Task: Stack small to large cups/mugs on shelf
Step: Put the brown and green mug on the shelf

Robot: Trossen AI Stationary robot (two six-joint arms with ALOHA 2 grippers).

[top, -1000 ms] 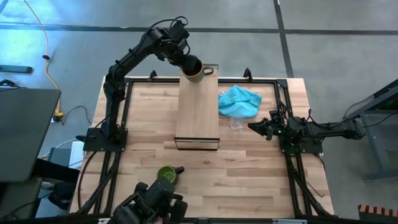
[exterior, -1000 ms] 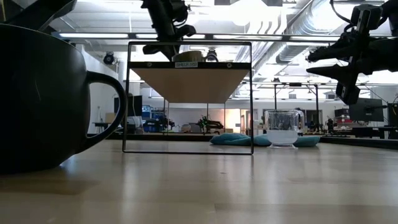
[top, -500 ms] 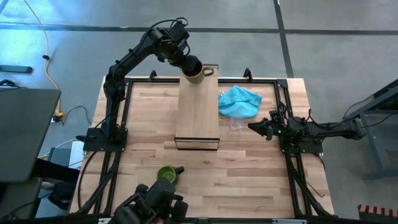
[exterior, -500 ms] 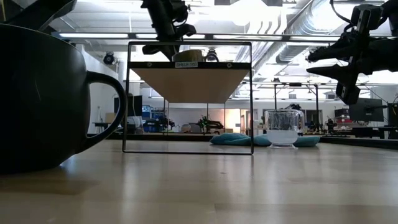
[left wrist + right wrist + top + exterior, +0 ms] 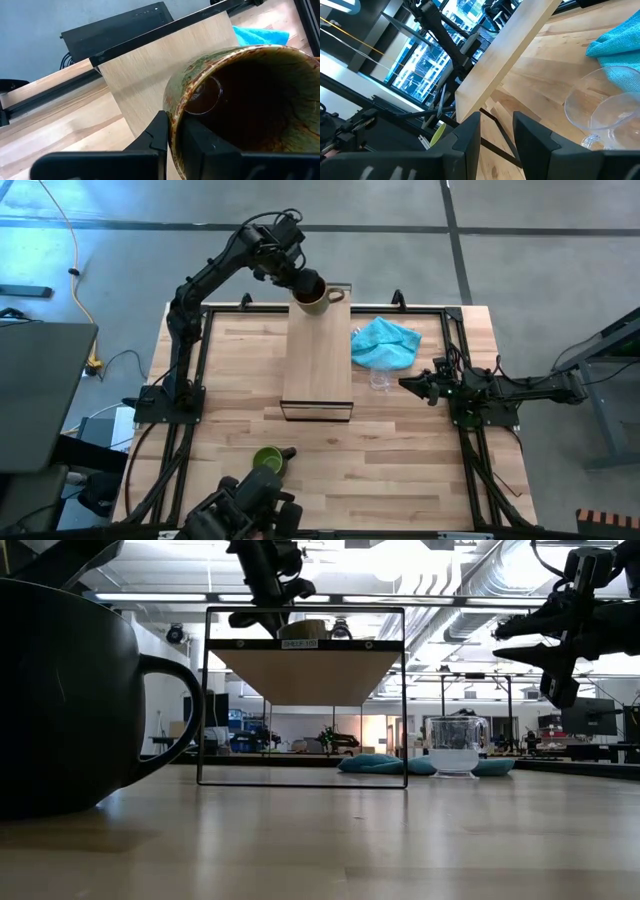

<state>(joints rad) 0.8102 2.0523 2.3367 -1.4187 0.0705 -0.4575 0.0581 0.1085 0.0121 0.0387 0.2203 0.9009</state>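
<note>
Mug [image 5: 313, 297] brown-tan, glazed, on shelf [image 5: 318, 360]

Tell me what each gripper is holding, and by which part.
The left gripper pinches the brown-tan mug by its rim wall, one finger inside and one outside, over the shelf's far end. The right gripper holds nothing, open near the glass cup.

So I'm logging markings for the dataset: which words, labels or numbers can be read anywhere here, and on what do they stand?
None can be read.
A small pale label sits on the shelf frame's top bar in the low view; its print is too small to read.
</note>
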